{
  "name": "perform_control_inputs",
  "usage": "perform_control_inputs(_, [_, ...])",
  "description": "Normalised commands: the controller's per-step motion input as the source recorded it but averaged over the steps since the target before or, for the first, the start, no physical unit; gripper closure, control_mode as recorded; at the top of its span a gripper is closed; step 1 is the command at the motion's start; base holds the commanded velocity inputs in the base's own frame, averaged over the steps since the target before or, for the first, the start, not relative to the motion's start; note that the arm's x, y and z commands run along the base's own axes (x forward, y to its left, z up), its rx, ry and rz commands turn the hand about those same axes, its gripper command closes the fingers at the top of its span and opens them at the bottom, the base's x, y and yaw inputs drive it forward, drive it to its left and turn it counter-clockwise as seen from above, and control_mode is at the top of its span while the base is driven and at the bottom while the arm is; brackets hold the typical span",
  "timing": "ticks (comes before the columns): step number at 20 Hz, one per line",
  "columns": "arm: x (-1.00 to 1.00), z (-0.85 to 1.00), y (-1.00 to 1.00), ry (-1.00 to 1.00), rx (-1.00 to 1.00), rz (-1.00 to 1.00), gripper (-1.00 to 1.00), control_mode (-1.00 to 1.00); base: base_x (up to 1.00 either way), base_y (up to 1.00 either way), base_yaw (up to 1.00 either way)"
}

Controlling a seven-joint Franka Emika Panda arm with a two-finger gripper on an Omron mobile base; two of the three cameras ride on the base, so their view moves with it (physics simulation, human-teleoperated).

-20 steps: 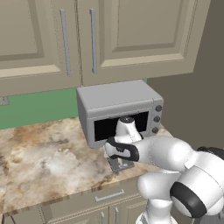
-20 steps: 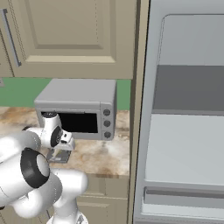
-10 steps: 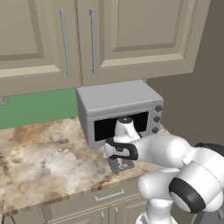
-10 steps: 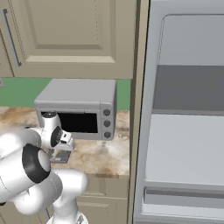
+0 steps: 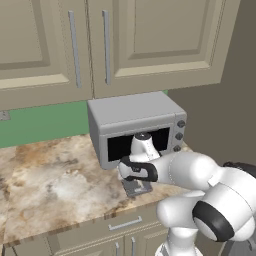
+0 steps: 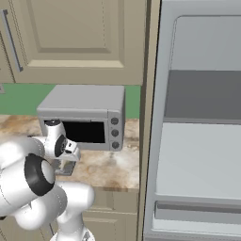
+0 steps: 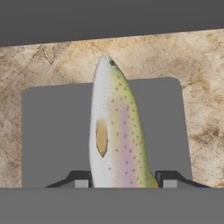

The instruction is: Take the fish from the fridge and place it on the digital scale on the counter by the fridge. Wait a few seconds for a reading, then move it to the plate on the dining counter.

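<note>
Through the hand camera I saw the fish [image 7: 114, 131] was silvery white on one flank, shading to pale green and pink, speckled with small dark dots, with an orange-tan fin. Under it the digital scale [image 7: 52, 135] was flat dark grey. The counter [image 5: 45, 175] was beige-brown marbled stone. The toaster oven [image 5: 135, 122] was grey with a black window, against a green wall [image 5: 45, 122] and tan cupboards [image 5: 145, 40].

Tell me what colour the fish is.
Silvery white with a pink stripe, greenish back and dark speckles; the fish shows best in the hand view.
</note>
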Motion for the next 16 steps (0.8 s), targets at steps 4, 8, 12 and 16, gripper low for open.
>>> perform_control_inputs(4, [0.00,0.00,0.00,0.00,0.00,0.00,1.00,-1.00,0.00,0.00,0.00])
perform_control_inputs(8, [-0.08,0.00,0.00,-0.03,0.00,0.00,1.00,-1.00,0.00,0.00,0.00])
perform_control_inputs(12, [-0.65,0.51,-0.01,-0.18,0.01,0.00,1.00,-1.00,0.00,0.00,0.00])
perform_control_inputs(16, [-0.95,0.90,-0.06,-0.24,0.03,0.00,1.00,-1.00,0.00,0.00,0.00])
